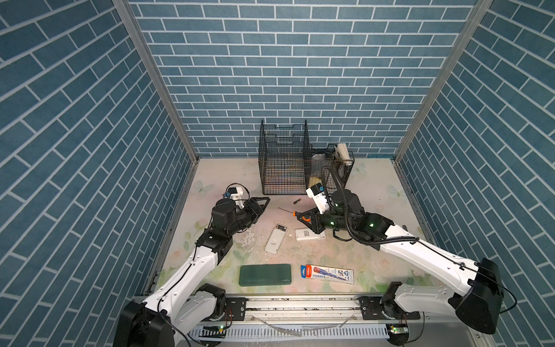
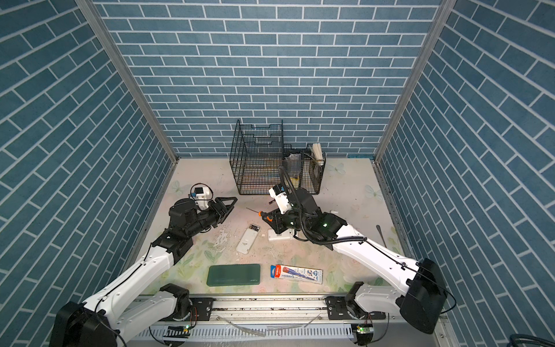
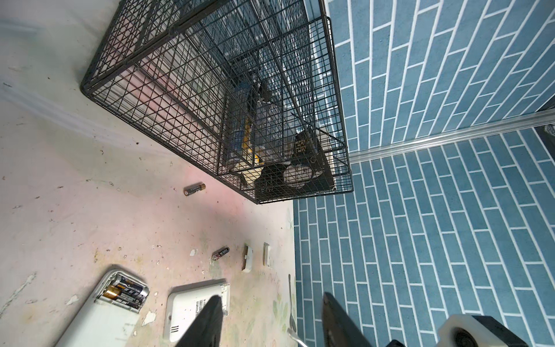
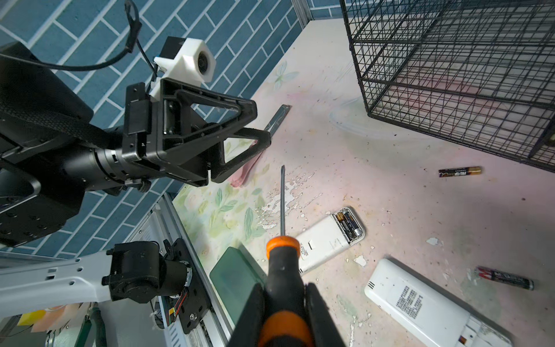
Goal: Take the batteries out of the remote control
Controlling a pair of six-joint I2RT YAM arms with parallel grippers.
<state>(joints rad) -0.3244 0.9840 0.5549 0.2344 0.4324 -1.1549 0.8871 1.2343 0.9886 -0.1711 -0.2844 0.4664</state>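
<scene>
Four batteries counted, half out: loose battery near wire cage, second loose battery beside emptied remote; battery pair still seated in open remote. Two battery covers lying off. Two remotes, one screwdriver, clamped in right gripper. Left gripper part-open, empty.

robot lab cell: brick-print wall panels, aluminium frame posts, base rail

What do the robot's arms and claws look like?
The left arm and right arm have white shells and black joints. The left gripper and right gripper are black; the left one's fingers are open triangles. A ribbed black hose loops over the right arm. A white camera block tops each wrist.
</scene>
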